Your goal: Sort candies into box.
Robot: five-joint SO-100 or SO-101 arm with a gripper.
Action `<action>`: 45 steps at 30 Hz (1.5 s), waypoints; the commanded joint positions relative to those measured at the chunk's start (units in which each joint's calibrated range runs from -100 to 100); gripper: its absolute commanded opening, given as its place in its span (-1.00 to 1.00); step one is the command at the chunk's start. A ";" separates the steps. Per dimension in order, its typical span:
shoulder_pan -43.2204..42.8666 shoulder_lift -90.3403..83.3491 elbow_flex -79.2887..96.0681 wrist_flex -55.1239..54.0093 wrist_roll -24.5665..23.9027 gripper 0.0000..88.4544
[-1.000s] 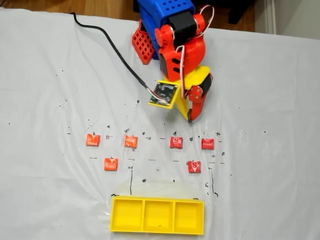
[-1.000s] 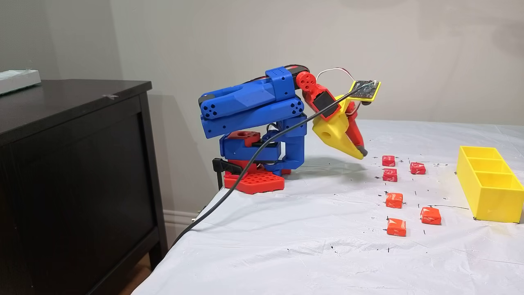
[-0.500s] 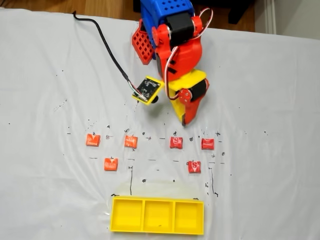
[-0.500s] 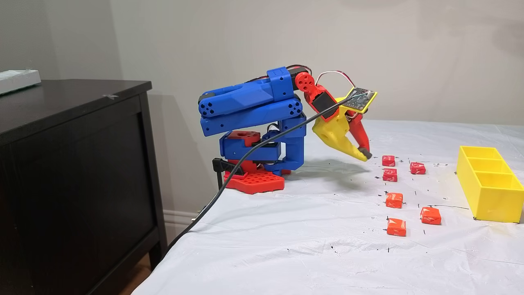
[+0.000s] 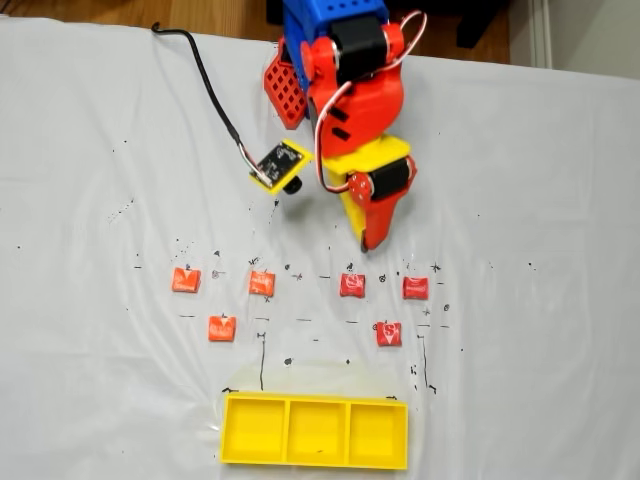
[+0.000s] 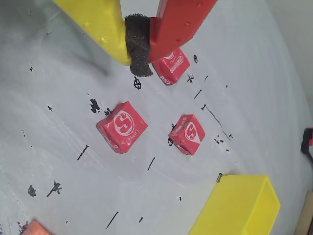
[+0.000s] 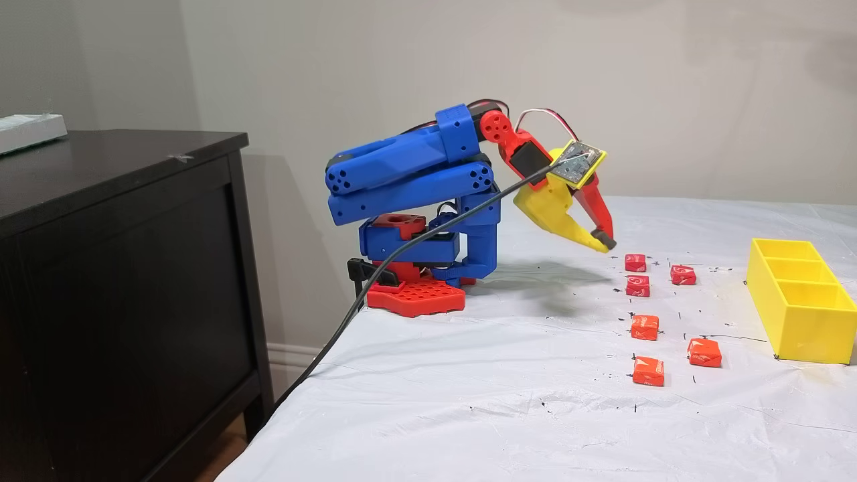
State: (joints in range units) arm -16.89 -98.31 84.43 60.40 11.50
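Several small red and orange candies lie in two loose rows on the white sheet, among them an orange one (image 5: 262,283) and red ones (image 5: 351,285) (image 5: 388,333). The yellow box (image 5: 315,400) with three compartments sits in front of them, empty. My gripper (image 5: 368,243) hangs shut just behind the red candies, above the sheet, its tips (image 7: 606,242) pointing down at them. In the wrist view the yellow and red fingers meet on a dark foam pad (image 6: 138,46), with three red candies (image 6: 122,126) (image 6: 187,133) (image 6: 169,63) below and a box corner (image 6: 234,210).
The blue and red arm base (image 7: 415,294) stands at the table's back edge, with a black cable (image 5: 215,95) trailing over the sheet to the camera board (image 5: 278,163). A dark cabinet (image 7: 120,268) stands beside the table.
The wrist has rolled, swinging the camera board leftward in the top-down view. The shut gripper's tips have moved out a little toward the candies and risen slightly. The candies and box are unmoved.
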 commanded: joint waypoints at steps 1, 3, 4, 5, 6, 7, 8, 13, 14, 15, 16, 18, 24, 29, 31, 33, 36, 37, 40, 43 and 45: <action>-0.68 0.43 -6.19 -0.35 -0.68 -1.00; -0.86 3.23 -8.10 -0.59 -0.93 -1.00; -0.86 5.01 -9.37 -0.84 -1.12 -1.00; -0.86 7.30 -11.10 -1.08 -1.47 -1.00; -0.77 9.93 -13.11 -0.84 -1.66 -1.00; -0.77 12.30 -15.20 -0.02 -1.66 -1.00; -0.77 14.34 -17.20 0.96 -1.51 -1.00; -0.68 17.14 -22.57 4.40 -1.47 -1.00; -0.59 17.05 -23.39 4.97 -1.71 -1.00; -0.41 17.31 -24.30 5.71 -2.15 -1.00; -0.32 17.65 -25.12 6.37 -2.49 -1.00; -0.59 18.66 -27.49 8.08 -3.76 -1.00; -2.31 33.17 -38.50 10.05 -4.69 -1.00; -3.03 51.32 -55.16 16.11 -4.98 -0.98; -3.03 55.22 -58.99 17.01 -5.62 -0.97; -3.49 56.41 -59.81 16.35 -5.96 -1.00; -4.75 57.51 -59.26 16.03 -6.20 -1.00; -5.12 58.27 -58.90 15.86 -6.50 -1.00; -6.66 60.65 -56.98 14.55 -7.42 -0.99; -7.29 61.84 -55.62 12.18 -7.81 -0.89; -7.74 63.53 -55.16 11.77 -8.40 -0.79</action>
State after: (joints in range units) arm -23.61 -36.21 30.03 73.73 3.74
